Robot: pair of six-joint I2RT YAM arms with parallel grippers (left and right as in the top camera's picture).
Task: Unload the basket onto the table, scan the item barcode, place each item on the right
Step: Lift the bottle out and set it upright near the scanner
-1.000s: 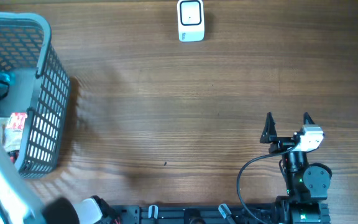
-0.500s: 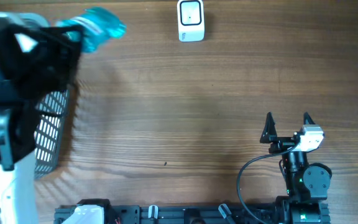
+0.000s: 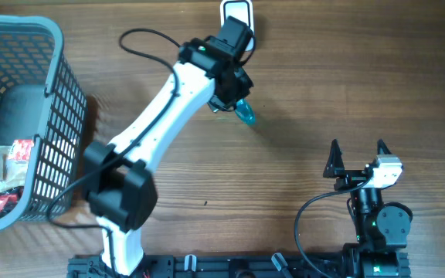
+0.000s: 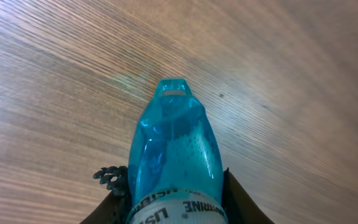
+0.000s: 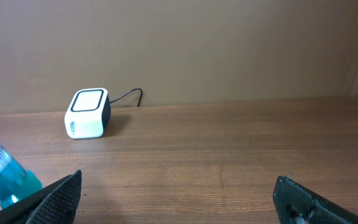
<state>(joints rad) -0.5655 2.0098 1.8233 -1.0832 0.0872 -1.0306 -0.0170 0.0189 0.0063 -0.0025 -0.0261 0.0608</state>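
A clear blue bottle (image 3: 243,113) with a white printed label is the item; my left gripper (image 3: 230,96) is shut on it just in front of the white scanner (image 3: 238,9), whose near part my arm hides. In the left wrist view the bottle (image 4: 174,149) points away above the wood, clamped at its label between the dark fingers (image 4: 235,199) of the left gripper (image 4: 174,202). The right wrist view shows the scanner (image 5: 87,113) at the back left and the bottle (image 5: 5,169) low at the left edge. My right gripper (image 3: 358,153) stands open and apart at the right (image 5: 179,199).
A grey mesh basket (image 3: 62,100) stands at the left edge, with several packets (image 3: 6,166) inside. The scanner's cable (image 5: 129,96) runs back to the wall. Bare wooden tabletop (image 3: 323,85) lies between the arms.
My left arm has swung from the basket to the right with the blue bottle, coming down in front of the scanner. The right arm has not moved.
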